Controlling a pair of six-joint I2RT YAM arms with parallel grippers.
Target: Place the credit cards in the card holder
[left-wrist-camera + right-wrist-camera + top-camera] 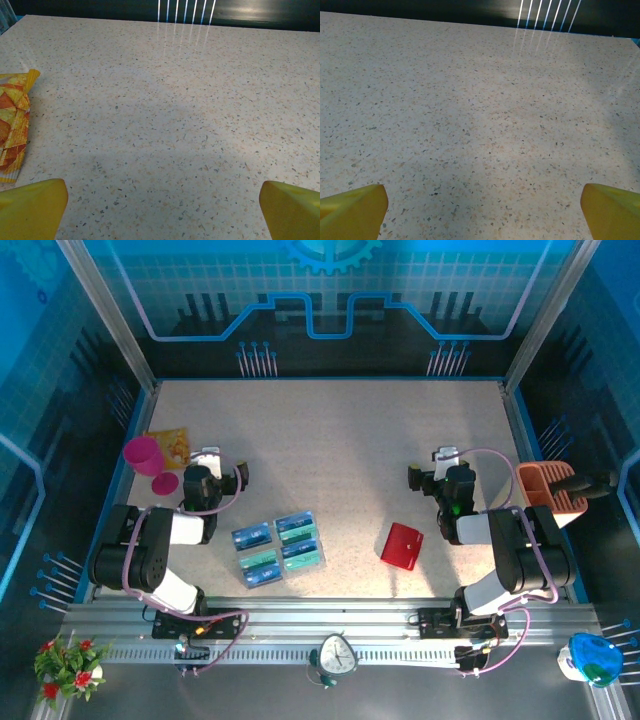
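About six credit cards, one card holder, two end effectors wide open, empty

The speckled beige table carries blue and teal credit cards near its near edge. The red card holder lies apart to their right. A pink cup and a yellow-orange packet sit by the left edge.

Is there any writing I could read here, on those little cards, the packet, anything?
No text is readable.
Credit cards: tiny markings, too small to read.
Yellow-orange packet: printed pattern, no legible words.
Card holder: plain red, no writing visible.
Small clock: dial too small to read.
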